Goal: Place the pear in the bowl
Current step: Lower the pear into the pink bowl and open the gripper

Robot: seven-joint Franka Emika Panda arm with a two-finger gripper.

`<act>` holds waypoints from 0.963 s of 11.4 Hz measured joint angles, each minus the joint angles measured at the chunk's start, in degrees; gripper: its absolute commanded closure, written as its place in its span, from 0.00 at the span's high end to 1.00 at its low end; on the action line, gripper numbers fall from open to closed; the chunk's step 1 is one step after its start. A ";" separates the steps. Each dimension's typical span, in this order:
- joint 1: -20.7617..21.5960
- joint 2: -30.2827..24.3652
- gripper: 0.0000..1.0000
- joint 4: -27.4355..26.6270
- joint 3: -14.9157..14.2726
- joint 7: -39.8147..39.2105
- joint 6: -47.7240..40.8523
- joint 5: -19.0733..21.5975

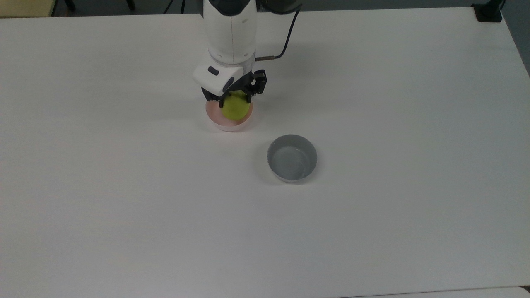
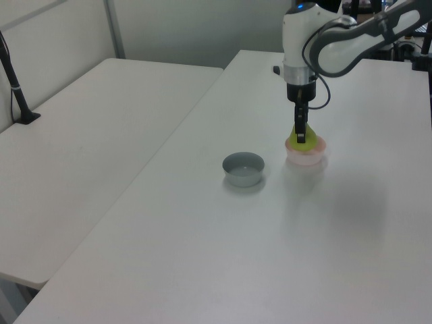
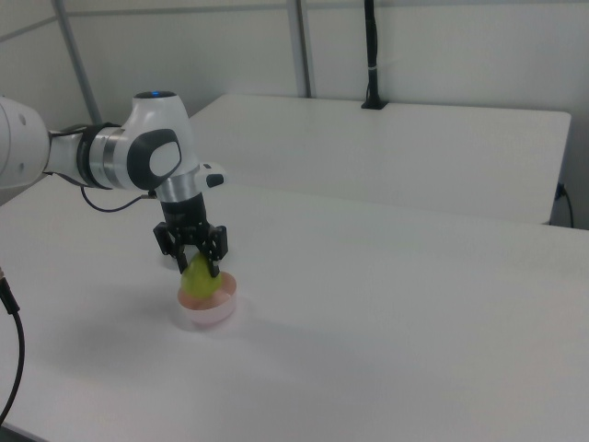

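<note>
Pear being lowered into pink bowl.
Gripped in the clenched claw, at the bowl's rim; grey bowl apart, toward the top view's right, on white counter.

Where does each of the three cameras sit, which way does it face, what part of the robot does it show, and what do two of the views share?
Top view: high above the table, looking down; shows the arm's last links and the gripper holding the pear over the pink bowl.
Left view: raised off one side, looking along the table; shows the arm, with the grey bowl nearer.
Right view: raised off another side; shows the arm's elbow and wrist.
Shared: top and left views both show the grey bowl.
</note>
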 measured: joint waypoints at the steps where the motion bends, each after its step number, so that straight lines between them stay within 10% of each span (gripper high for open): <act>1: 0.08 0.56 0.00 -0.52 0.00 0.16 1.09 -0.81; 4: 0.02 1.84 0.17 -1.57 -0.10 0.26 3.89 -2.60; 7: -0.28 2.33 1.00 -1.62 -0.17 0.26 3.98 -3.07; 11: -0.73 1.95 1.00 -1.47 -0.32 1.44 3.98 -3.14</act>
